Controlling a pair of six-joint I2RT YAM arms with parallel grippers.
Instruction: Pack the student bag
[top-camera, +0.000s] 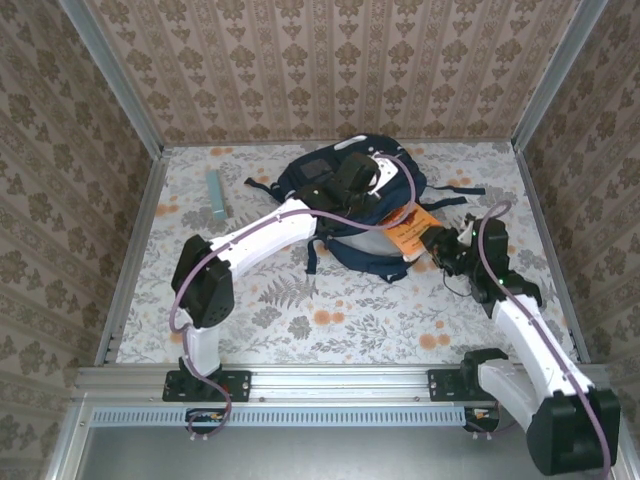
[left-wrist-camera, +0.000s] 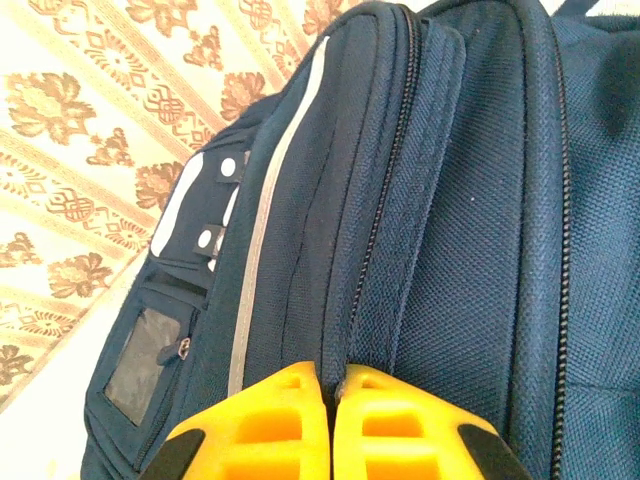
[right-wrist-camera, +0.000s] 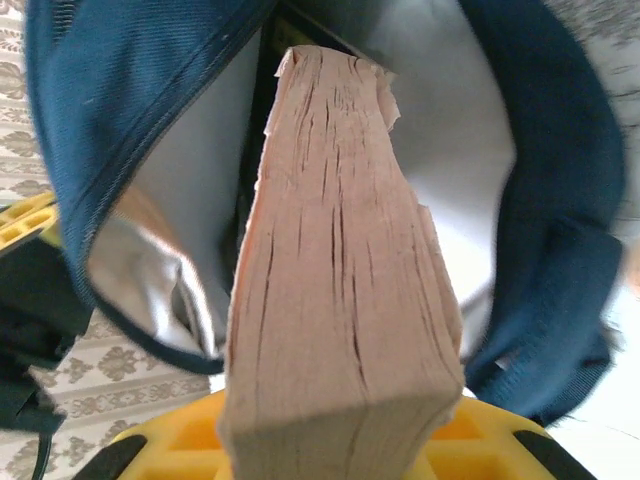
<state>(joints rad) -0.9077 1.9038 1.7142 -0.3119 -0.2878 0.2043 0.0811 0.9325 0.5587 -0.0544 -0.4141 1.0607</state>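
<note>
A table (top-camera: 300, 300) covered in a floral-print cloth, walled on three sides with patterned paper, carries the scene. The student bag (top-camera: 372, 212), navy blue and the biggest thing on it, lies toward the far middle of the cloth with its dark straps trailing to the right and toward the near edge.

The left arm reaches from its base diagonally across the table and ends on top of the bag. The right arm comes in from the near right, its wrist level with the bag's right side.

A thick book (top-camera: 410, 228) with an orange cover sits at the bag's right edge. In the right wrist view the book (right-wrist-camera: 340, 250) stands on its spine side, page block facing up, its far end inside the mouth of the bag (right-wrist-camera: 130, 90), where pale grey lining shows on both sides of it.

The right gripper (right-wrist-camera: 340, 440) is clamped on the near end of the book, one yellow finger (right-wrist-camera: 180, 430) on each cover. The left gripper (left-wrist-camera: 330, 400) is pinched fully together on a ridge of the bag's (left-wrist-camera: 450, 200) fabric beside a zip line, the yellow pads all but touching.

A small teal bar (top-camera: 216, 193) lies on the cloth at far left, well apart from the bag.
</note>
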